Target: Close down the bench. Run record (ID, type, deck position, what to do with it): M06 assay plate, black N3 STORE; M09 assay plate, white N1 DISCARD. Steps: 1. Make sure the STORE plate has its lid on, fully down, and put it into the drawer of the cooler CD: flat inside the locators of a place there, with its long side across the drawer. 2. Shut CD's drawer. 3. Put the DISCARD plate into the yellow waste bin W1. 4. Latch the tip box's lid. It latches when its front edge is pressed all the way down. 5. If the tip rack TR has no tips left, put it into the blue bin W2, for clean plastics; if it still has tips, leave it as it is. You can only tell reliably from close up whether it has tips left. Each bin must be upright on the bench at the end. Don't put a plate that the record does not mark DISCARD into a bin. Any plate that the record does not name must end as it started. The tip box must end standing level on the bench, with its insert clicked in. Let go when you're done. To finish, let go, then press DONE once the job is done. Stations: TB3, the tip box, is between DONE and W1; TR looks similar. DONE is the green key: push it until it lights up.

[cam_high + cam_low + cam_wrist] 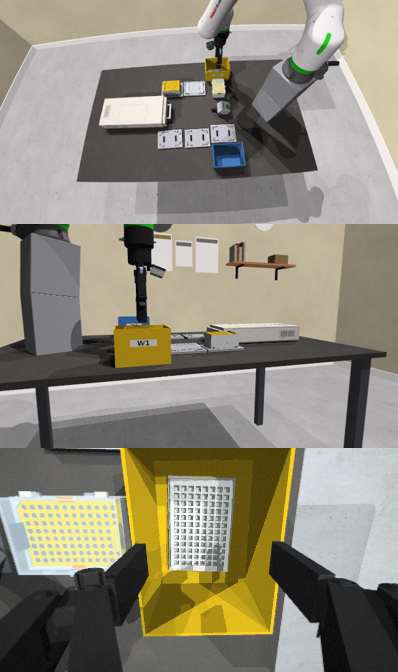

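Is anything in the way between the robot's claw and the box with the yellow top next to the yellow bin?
Only the yellow bin's wall. The open gripper hangs over the bin, and the tip box sits just beside that wall.

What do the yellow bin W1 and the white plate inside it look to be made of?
Yellow bin W1: probably matte moulded plastic, going by its thin, uniformly coloured, tapered walls without glare. White assay plate: likely rigid moulded plastic, shown by its regular grid of square wells; finish dull white.

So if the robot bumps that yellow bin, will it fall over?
Probably not easily. The yellow bin stands flat on the bench with a wide base. It looks thin-walled and holds only a white plate, so it is likely light: a low nudge might slide it, and a push near its rim could tip it.
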{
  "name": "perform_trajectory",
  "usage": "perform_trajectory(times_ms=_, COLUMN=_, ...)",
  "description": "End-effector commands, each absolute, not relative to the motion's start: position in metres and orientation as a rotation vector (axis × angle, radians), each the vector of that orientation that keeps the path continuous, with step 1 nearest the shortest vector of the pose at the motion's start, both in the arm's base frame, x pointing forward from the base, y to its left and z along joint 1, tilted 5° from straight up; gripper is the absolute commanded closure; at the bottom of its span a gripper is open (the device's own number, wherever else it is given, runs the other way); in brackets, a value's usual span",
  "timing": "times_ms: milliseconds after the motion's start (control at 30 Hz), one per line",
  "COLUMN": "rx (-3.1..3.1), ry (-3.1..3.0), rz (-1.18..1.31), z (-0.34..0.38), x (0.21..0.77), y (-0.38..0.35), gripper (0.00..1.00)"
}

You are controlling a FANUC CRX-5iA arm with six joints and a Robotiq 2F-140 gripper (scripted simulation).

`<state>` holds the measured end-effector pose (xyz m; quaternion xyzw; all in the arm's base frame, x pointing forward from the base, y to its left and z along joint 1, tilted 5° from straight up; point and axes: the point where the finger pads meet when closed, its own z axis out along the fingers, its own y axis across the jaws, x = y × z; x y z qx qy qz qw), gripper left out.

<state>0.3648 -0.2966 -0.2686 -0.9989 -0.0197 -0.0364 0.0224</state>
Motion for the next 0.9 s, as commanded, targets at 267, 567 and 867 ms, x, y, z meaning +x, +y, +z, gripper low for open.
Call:
perform_trajectory(times_ms=267, rx=-3.095, ry=-0.03, rz=-0.114, z=-0.261, x=0.363, y=-0.286, gripper=0.32)
perform_trajectory(times_ms=567, rx=-3.095, ry=-0.03, rz=-0.114, z=-0.257, x=0.358, y=-0.259, gripper=0.35)
perform_trajectory(times_ms=867, rx=-3.095, ry=-0.03, rz=-0.114, z=-0.251, x=0.352, y=-0.224, gripper=0.38)
